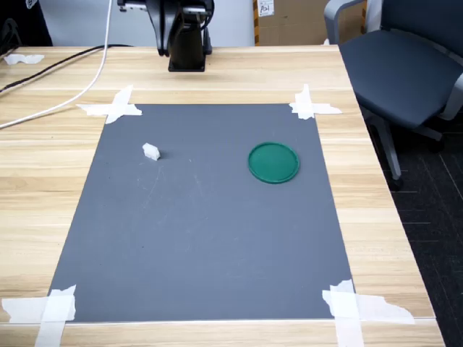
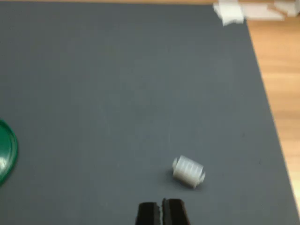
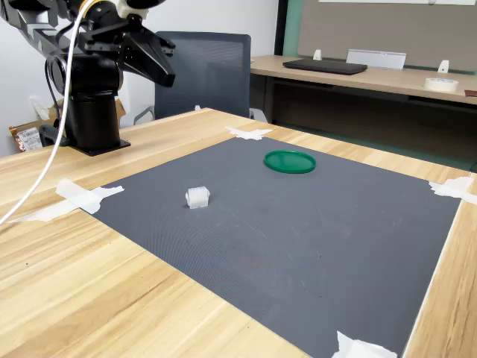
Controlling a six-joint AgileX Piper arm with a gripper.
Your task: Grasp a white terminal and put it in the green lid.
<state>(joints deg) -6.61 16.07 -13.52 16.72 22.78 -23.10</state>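
White terminal lying on its side on the grey mat, well apart from the green lid, which sits on the same mat toward the first exterior view's right. Gripper raised above the mat, just short of the terminal in the wrist view; fingers nearly touching, holding nothing. Mat corners taped to the wooden tabletop.
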